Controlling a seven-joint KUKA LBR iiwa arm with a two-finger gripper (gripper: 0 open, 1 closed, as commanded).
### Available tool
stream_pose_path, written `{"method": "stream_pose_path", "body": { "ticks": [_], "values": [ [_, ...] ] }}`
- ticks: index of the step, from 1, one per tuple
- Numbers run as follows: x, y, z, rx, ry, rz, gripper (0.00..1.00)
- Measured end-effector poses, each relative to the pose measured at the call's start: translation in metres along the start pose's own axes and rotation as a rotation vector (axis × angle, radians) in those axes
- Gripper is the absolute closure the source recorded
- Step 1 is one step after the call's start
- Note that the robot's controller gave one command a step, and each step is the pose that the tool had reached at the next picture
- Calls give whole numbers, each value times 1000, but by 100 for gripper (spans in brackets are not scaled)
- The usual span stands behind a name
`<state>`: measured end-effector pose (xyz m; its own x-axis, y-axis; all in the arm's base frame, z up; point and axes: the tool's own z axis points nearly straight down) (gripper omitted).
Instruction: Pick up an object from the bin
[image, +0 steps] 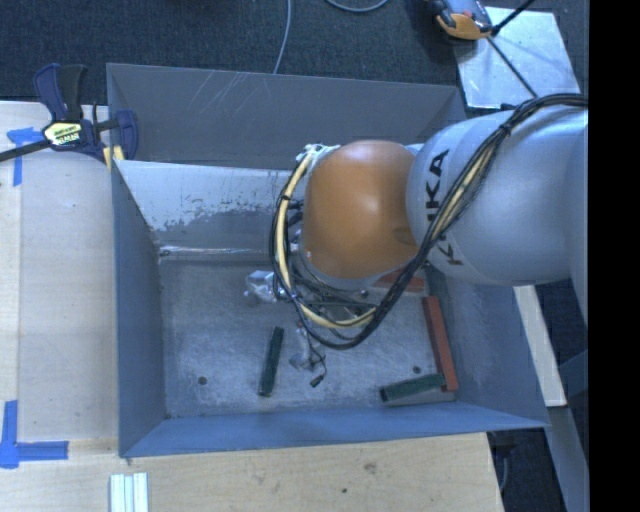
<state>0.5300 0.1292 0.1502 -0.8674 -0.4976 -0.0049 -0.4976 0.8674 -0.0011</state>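
Inspector: Which way is the nearest item lying from the gripper?

Assessor: A dark green stick is lying just beside it, toward the view's left, on the bin floor. Its long axis is running roughly near-to-far. A green bar and a reddish-brown bar are lying farther off, toward the view's right.

Inspector: Claw state?

Assessor: The orange wrist cover is masking it. I cannot tell whether it is apart or together, so I am recording no hold.

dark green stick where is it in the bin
Camera view: the dark green stick lies on the bin floor near the picture's lower wall, left of centre, below the arm's orange cover and left of the green block.
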Motion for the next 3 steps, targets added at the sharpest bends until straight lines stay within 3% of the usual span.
{"method": "stream_pose_path", "body": {
  "ticks": [1, 2, 3],
  "values": [
    [-4, 10, 90, -2, 2, -368, 0],
    [-11, 12, 90, 3, -27, -383, 100],
    [-9, 12, 88, 2, -21, -385, 100]
  ]
}}
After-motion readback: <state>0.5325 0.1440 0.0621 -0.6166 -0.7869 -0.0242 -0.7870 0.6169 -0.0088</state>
